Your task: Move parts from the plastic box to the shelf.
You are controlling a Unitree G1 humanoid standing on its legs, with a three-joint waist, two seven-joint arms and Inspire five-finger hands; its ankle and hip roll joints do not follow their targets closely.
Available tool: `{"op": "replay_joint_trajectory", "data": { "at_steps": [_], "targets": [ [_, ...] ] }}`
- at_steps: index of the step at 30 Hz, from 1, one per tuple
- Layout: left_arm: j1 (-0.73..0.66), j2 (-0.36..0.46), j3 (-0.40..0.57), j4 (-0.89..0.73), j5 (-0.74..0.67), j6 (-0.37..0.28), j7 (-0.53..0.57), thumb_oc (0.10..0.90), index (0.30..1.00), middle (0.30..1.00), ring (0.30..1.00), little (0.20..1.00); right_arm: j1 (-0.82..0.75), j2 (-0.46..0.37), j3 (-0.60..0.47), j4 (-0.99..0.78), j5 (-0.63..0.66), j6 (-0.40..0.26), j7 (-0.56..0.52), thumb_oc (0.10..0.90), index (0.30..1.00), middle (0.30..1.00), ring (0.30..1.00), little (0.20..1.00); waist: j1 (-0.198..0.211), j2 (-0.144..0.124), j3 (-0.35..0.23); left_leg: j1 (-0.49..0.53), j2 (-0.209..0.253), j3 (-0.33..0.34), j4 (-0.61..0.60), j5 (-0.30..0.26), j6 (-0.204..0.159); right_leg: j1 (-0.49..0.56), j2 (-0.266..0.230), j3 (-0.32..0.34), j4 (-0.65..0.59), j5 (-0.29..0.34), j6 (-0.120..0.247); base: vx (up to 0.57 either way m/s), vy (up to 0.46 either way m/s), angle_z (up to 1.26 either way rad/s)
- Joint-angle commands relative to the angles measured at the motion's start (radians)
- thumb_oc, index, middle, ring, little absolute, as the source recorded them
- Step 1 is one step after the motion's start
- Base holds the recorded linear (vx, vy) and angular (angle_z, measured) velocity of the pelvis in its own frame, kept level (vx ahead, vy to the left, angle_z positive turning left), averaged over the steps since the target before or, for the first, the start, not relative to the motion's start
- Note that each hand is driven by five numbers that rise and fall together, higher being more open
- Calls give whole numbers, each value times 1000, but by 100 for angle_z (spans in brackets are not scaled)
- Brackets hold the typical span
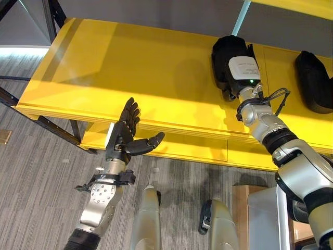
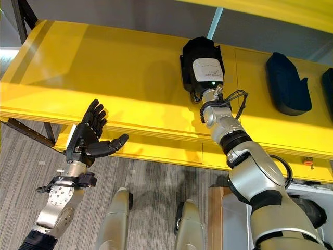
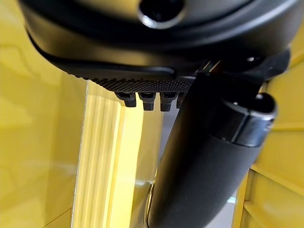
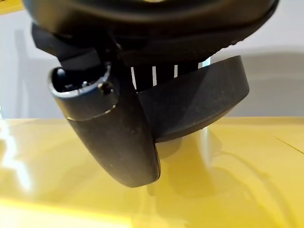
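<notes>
I see left hand [image 1: 124,136] raised in front of the yellow shelf's [image 1: 130,67] front edge, fingers straight and together, thumb stuck out sideways, holding nothing. Right hand [image 2: 200,62] is reached out over the shelf surface, on a black part [image 4: 199,102]; in the right wrist view thumb and fingers pinch that part just above the shelf board. Further right, another dark part [image 2: 287,83] already lies on the shelf, well apart from the hand. Plastic box [image 1: 265,216] corner shows low right.
</notes>
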Motion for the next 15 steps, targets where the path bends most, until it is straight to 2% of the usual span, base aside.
{"op": "replay_joint_trajectory", "data": {
  "at_steps": [1,7,15],
  "targets": [
    [-59,34,-12,-130,1,-131,13,900,1000,1000,1000,1000,-106,2,-22,39,15,-13,-55,400,300,300,300,300,10,21,-66,85,84,-37,-11,-94,28,0,9,11,-34,33,-47,0,0,0],
    [-55,30,-4,-126,10,-130,22,900,1000,1000,1000,1000,-68,19,-42,-32,21,-24,-49,400,300,300,300,300,0,24,-67,73,88,-40,-17,-84,25,-18,15,16,-35,42,-48,0,0,0],
    [-45,22,4,-126,20,-125,30,900,1000,1000,1000,1000,-8,-3,-64,-99,5,-21,-42,400,300,300,300,300,-8,27,-62,63,94,-38,-8,-85,25,-37,20,21,-23,38,-50,-1,-8,-3]
  ]
}}
